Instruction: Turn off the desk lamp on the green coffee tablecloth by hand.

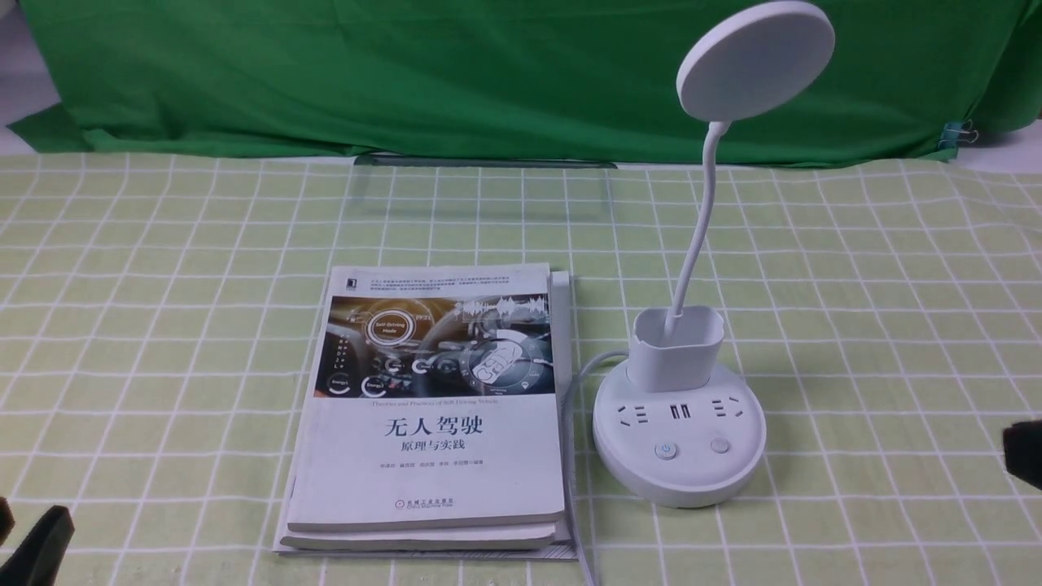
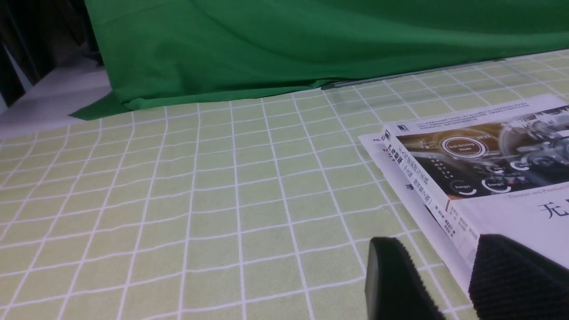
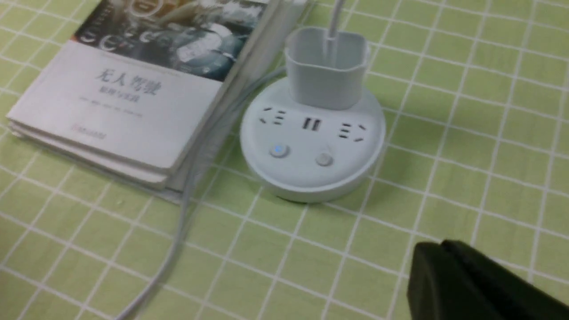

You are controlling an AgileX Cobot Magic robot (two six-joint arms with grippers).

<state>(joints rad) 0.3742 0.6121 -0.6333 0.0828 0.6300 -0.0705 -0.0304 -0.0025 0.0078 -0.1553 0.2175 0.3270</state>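
Observation:
The white desk lamp [image 1: 680,423] stands on the green coffee tablecloth [image 1: 163,309], right of centre. Its disc head [image 1: 755,59] is raised on a thin neck above the cup holder [image 1: 676,348]. The round base bears sockets and two buttons; the left button [image 1: 666,450] glows blue, as in the right wrist view [image 3: 278,150]. My right gripper [image 3: 438,249] is shut and empty, near and to the right of the base [image 3: 311,146]; its tip shows at the front view's right edge [image 1: 1024,454]. My left gripper [image 2: 433,258] is open and empty beside the books, at the front view's lower left [image 1: 37,545].
A stack of books [image 1: 431,407] lies just left of the lamp, also in the left wrist view [image 2: 484,169]. The lamp's white cord [image 1: 574,456] runs between books and base toward the front edge. A dark green backdrop cloth [image 1: 407,73] hangs behind.

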